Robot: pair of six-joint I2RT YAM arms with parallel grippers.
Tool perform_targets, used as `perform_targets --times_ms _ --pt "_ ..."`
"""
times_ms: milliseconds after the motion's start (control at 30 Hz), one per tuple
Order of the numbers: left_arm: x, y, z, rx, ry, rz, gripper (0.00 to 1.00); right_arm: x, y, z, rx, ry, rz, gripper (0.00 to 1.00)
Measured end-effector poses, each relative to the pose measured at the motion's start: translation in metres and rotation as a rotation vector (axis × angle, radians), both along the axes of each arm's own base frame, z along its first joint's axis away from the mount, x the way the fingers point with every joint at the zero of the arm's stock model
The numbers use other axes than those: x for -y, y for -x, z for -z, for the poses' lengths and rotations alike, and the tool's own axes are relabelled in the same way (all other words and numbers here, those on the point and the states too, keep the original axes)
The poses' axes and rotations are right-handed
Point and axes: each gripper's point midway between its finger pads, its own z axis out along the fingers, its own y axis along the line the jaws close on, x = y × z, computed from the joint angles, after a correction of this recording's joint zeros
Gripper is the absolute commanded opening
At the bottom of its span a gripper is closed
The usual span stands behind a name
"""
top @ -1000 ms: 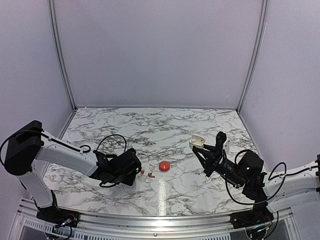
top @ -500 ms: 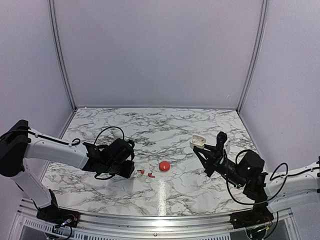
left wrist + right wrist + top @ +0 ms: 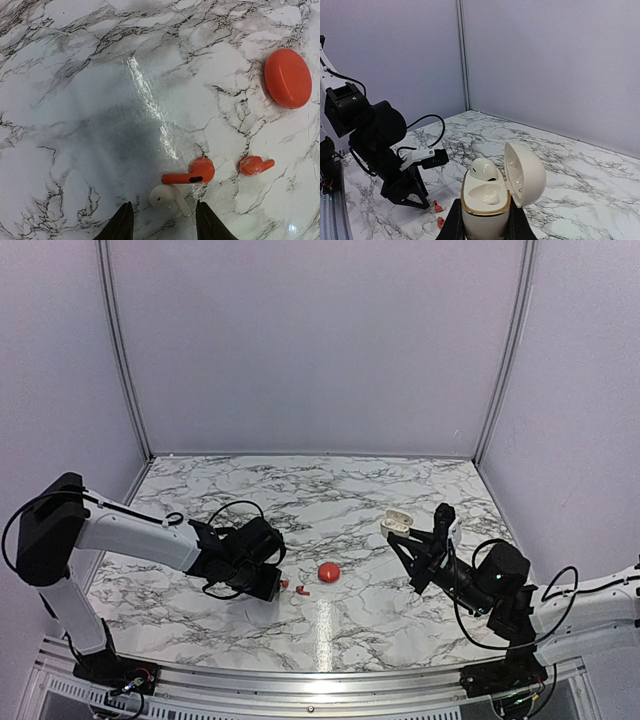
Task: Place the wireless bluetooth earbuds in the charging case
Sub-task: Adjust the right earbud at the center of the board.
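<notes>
My right gripper (image 3: 485, 226) is shut on the white charging case (image 3: 486, 207), held upright above the table with its lid (image 3: 526, 172) open. One white earbud (image 3: 485, 169) sits in the far slot; the near slot is empty. My left gripper (image 3: 162, 216) is open, low over the table, with a loose white earbud (image 3: 167, 197) lying between its fingers. Just beyond it lie two red earbuds, one with a stem (image 3: 192, 173) touching the white one, one to the right (image 3: 255, 165). From above, the left gripper (image 3: 270, 583) is beside the red earbuds (image 3: 285, 585).
A red pebble-shaped object (image 3: 288, 78) lies on the marble table (image 3: 330, 505), right of the earbuds; it also shows from above (image 3: 328, 572). Grey walls enclose the table on three sides. The left arm (image 3: 375, 135) shows in the right wrist view.
My left gripper drew back to the left, then came back right toward the earbuds. The right gripper has held the open case nearly still.
</notes>
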Motion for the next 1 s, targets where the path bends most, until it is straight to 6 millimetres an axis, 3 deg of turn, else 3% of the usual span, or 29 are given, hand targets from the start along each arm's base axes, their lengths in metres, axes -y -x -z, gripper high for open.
perform_targets --times_ms 667,1000 --pt "-0.025 -0.010 0.009 -0.011 -0.144 0.034 0.44 0.001 -0.001 0.003 -0.005 0.015 0.007 0.00" --pt "-0.001 -0.011 0.000 -0.120 -0.171 0.200 0.44 0.001 -0.001 0.007 -0.006 0.036 0.008 0.00"
